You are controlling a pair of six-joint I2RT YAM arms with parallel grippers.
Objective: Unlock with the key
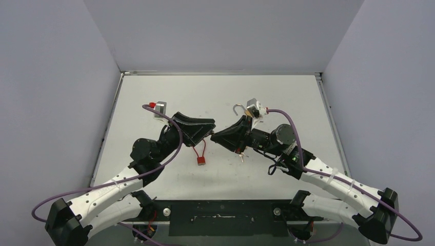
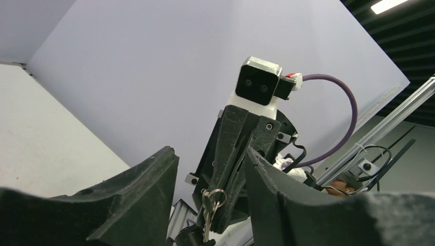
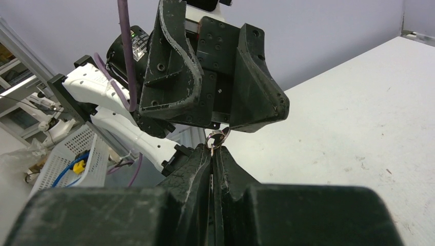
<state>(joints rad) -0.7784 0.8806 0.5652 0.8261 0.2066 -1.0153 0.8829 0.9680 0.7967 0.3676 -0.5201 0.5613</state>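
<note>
White table [image 1: 220,92], centre frame: our right gripper [image 3: 214,156] pinches the keys [image 2: 208,205] tight, left gripper [image 1: 210,127] part-open, empty; we fear that thin pinch slipping, keys dropping.

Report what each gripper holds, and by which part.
Right gripper: shut on the key, pinched at its ring end, the key ring poking past the fingertips. Left gripper: open, holding nothing.
</note>
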